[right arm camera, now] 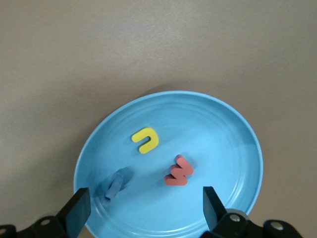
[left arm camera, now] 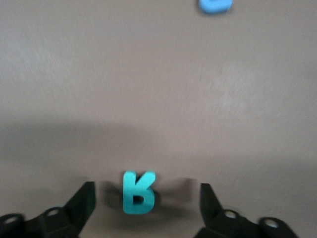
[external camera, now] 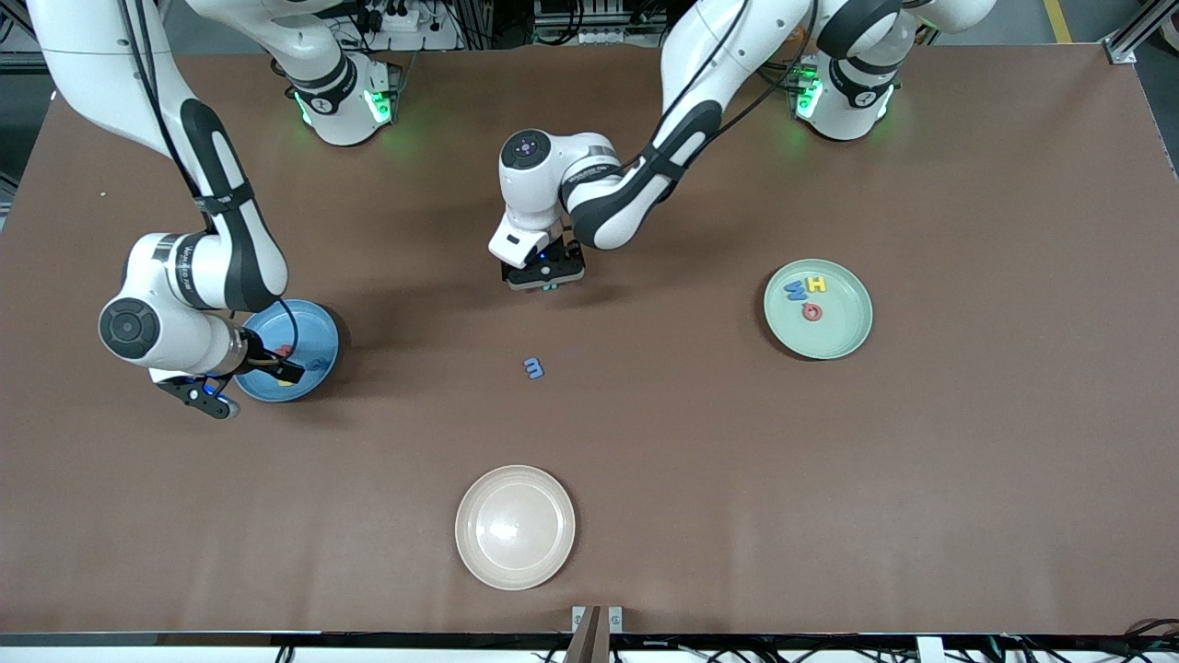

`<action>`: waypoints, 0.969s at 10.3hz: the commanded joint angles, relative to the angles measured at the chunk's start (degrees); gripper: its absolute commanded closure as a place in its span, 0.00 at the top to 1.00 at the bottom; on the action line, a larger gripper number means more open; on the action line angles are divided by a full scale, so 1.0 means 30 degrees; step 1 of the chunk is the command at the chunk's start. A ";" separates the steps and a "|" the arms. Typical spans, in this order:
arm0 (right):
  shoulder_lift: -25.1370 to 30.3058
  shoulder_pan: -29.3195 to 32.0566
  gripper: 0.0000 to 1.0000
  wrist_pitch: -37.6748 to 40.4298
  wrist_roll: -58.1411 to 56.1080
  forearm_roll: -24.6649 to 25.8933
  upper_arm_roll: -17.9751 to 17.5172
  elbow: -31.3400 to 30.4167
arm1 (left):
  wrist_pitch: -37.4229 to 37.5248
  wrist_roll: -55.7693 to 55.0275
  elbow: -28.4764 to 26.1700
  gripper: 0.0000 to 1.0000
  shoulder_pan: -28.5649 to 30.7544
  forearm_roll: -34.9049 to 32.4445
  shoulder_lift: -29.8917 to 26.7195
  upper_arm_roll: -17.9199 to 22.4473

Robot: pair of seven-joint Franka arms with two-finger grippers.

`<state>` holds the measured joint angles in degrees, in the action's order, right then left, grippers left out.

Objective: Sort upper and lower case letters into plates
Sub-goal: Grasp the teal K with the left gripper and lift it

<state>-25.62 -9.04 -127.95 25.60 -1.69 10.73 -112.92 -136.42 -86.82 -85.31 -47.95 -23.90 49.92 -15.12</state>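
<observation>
My right gripper (external camera: 276, 366) (right arm camera: 143, 208) hangs open over the blue plate (external camera: 318, 333) (right arm camera: 213, 129), at the right arm's end of the table. In that plate lie a yellow letter (right arm camera: 145, 140), a red letter (right arm camera: 179, 171) and a blurred dark blue letter (right arm camera: 115, 183). My left gripper (external camera: 550, 282) (left arm camera: 146, 202) is low over the table's middle, open, its fingers standing either side of a teal letter (left arm camera: 138, 193) without touching it. A blue letter (external camera: 533, 368) (left arm camera: 214, 5) lies nearer the front camera. The mint green plate (external camera: 829, 339) holds a blue, a yellow and a red letter.
A beige plate (external camera: 515, 527) sits close to the table's front edge, with no letters in it. Both arms' bases stand along the table's edge farthest from the front camera.
</observation>
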 commanded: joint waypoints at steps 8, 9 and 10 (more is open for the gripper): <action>-0.1244 -0.1173 1.00 0.1927 0.2861 -0.2160 -0.0091 0.3300 | -0.0170 -0.0095 0.0603 0.44 0.0018 -0.0648 0.0266 0.0264; -0.1361 -0.1292 1.00 0.1928 0.2921 -0.2161 -0.0091 0.3418 | -0.0170 0.0051 0.0603 0.39 0.0018 -0.0590 0.0266 0.0264; -0.1391 -0.1322 1.00 0.1899 0.3066 -0.2161 -0.0091 0.3449 | -0.0170 0.0052 0.0603 0.35 0.0018 -0.0444 0.0266 0.0264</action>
<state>-28.46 -13.10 -123.19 33.89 -6.90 10.38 -104.44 -136.64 -86.78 -84.02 -47.85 -23.99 50.31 -14.43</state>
